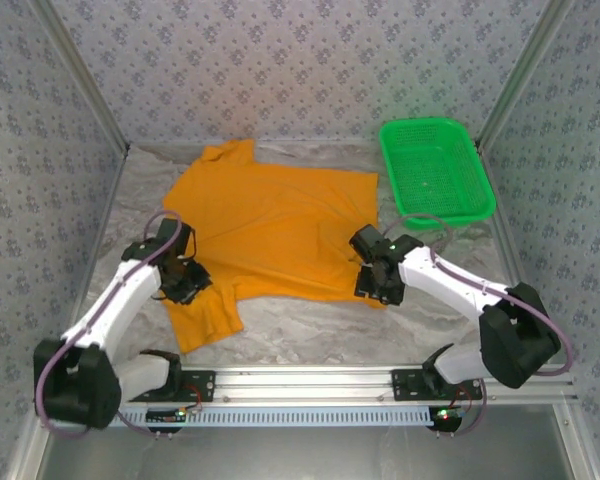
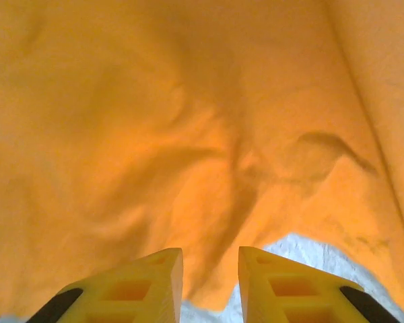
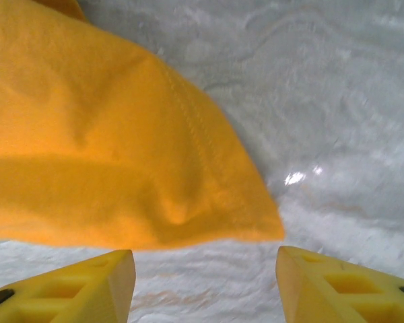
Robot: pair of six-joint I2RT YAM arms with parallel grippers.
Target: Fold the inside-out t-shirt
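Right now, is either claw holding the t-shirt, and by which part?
Left claw hovers part open over a fold of the orange t-shirt near its lower left edge. Right claw is open, with the shirt's corner lying free just beyond it.

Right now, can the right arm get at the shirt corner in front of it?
Probably yes. The right gripper has its jaws open, and the t-shirt corner lies flat just ahead on the table cover, with nothing between them.

T-shirt (image 1: 270, 225) left of basket (image 1: 435, 170)
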